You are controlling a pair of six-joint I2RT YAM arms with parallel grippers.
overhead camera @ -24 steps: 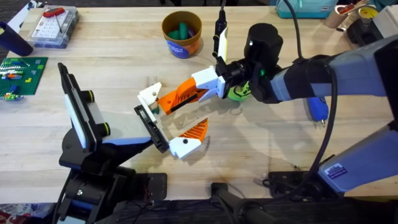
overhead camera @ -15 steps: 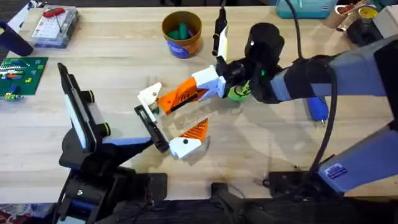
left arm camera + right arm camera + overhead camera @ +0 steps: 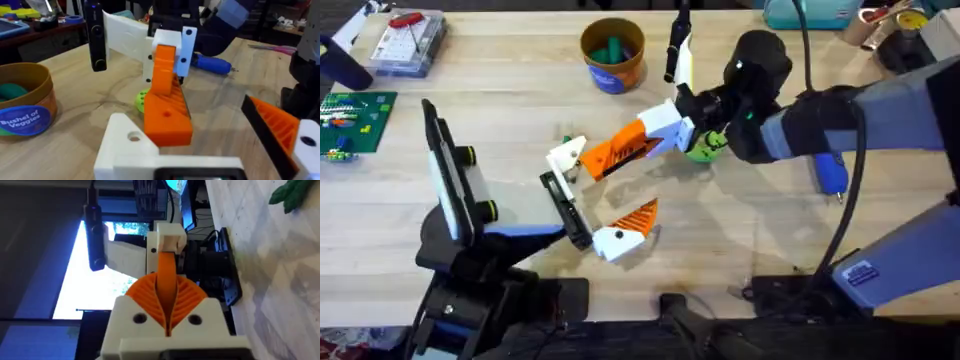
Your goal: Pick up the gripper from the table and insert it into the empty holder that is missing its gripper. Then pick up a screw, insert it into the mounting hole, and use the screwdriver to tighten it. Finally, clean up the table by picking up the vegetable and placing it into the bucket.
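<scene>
Orange ribbed wedge-shaped gripper (image 3: 613, 152) with an orange block base sits pinched between the right gripper's (image 3: 620, 153) 2 orange pads, its base end just beside the left gripper's white empty holder; the left gripper (image 3: 588, 190) stands spread, on the light wooden table (image 3: 500, 100).

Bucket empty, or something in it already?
Not empty. The bucket holds a dark green cylinder-shaped piece; the bright green vegetable lies outside it on the table.
</scene>
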